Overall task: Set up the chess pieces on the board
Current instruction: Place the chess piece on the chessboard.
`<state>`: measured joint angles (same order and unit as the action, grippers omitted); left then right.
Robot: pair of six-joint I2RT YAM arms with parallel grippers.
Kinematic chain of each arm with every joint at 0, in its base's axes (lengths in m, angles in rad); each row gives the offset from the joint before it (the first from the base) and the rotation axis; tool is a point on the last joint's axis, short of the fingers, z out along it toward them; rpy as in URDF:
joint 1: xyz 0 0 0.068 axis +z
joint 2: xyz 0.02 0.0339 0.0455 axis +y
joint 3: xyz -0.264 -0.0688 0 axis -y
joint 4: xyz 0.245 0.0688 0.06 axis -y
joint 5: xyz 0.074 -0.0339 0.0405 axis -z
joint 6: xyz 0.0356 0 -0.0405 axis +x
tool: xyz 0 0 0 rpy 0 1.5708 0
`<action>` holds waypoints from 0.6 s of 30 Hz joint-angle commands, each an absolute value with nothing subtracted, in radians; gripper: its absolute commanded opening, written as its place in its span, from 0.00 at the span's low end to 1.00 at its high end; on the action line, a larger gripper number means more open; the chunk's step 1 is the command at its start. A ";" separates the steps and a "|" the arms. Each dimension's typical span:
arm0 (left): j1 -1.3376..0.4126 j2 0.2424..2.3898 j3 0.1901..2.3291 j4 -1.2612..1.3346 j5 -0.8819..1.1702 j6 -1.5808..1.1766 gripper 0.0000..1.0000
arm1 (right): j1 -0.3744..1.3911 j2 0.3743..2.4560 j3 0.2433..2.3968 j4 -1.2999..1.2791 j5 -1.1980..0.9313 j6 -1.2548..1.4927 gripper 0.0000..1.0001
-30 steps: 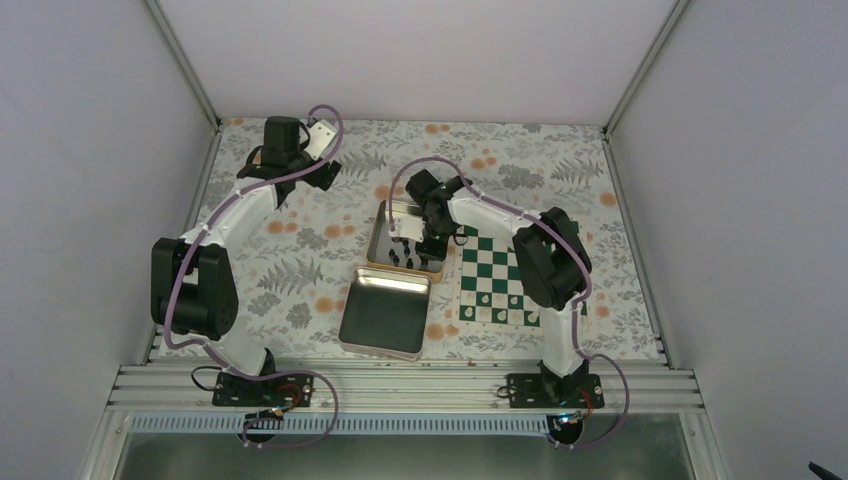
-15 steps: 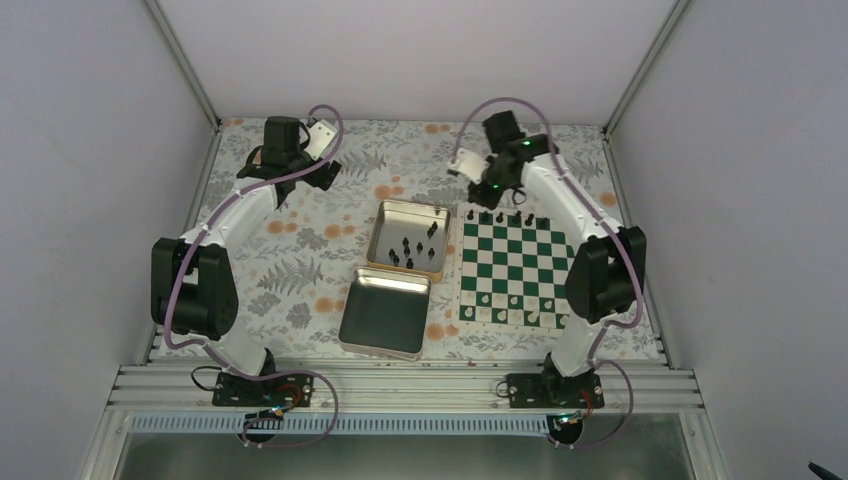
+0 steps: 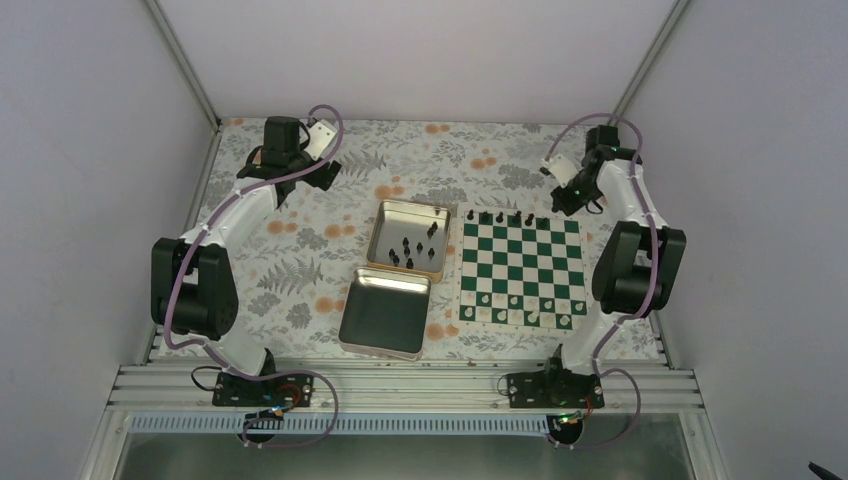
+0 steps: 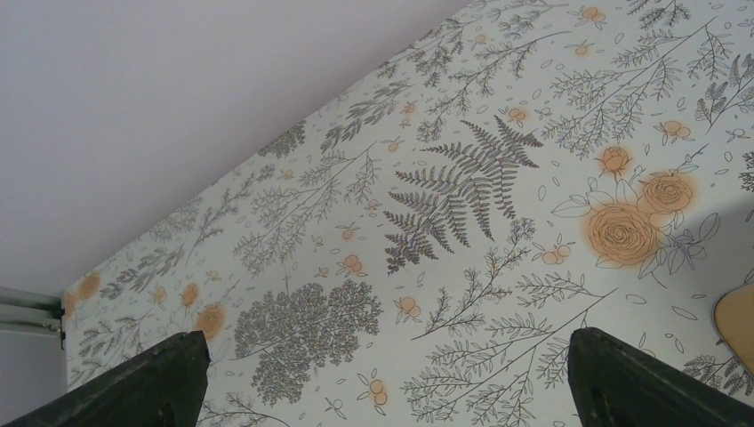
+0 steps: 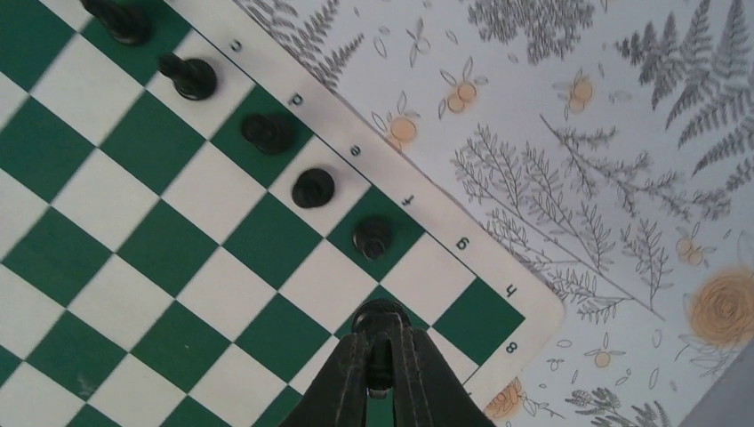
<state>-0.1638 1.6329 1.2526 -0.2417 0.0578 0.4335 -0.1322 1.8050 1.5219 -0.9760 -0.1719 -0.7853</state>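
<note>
Surface: floral-print tabletop [image 4: 462, 196].
Right claw [image 5: 380, 349]: yours pinches one black piece [image 5: 378, 315] at the far-right corner of the board [image 5: 133, 294].
Chess pieces [image 5: 313, 188]: six along the far rank; others in the tin [image 3: 412, 205].
Left claw [image 4: 382, 391]: spread wide.

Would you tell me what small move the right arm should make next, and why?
Probably ease the right gripper toward the empty g square beside the last black piece and set its held piece down: that edge row on the board has pieces only as far as f.
</note>
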 commanded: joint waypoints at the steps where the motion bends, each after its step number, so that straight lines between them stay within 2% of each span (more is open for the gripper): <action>1: -0.162 1.643 1.260 -0.232 0.070 0.435 1.00 | -0.183 1.835 1.491 -0.928 -0.219 -0.817 0.08; 8: -0.161 1.647 1.259 -0.233 0.072 0.434 1.00 | -0.257 1.897 1.459 -0.882 -0.248 -0.831 0.08; 18: -0.162 1.649 1.259 -0.233 0.068 0.437 1.00 | -0.275 1.964 1.461 -0.846 -0.285 -0.834 0.08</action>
<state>-0.1638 1.6348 1.2526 -0.2417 0.0574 0.4335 -0.2653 1.9438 1.4616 -0.8761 -0.2386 -0.8200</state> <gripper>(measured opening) 0.999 0.080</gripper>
